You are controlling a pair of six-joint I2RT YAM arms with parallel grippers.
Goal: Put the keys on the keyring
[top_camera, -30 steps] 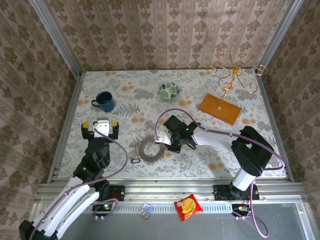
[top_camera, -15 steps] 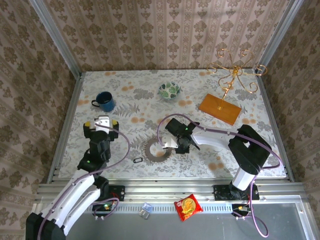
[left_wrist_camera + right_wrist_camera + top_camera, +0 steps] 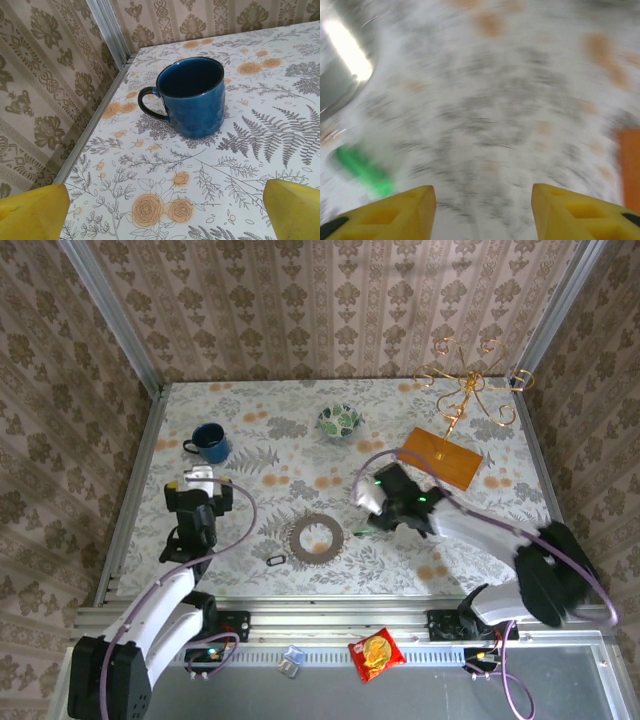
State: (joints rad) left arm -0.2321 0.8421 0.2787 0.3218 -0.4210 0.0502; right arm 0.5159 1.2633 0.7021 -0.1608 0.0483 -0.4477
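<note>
Keys [image 3: 363,170] just beside right tool [image 3: 481,194]

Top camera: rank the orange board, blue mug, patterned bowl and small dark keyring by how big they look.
1. orange board
2. blue mug and patterned bowl: too alike to rank
3. keyring, clearly smallest

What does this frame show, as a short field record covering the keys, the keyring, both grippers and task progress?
keys: green head visible, blurred, off to one side of the right fingers and not between them
keyring: flat on the table beside the brown disc, apart from the keys
left gripper: open, empty, facing the blue mug
right gripper: open, empty
task progress: keys not yet on the keyring
</note>
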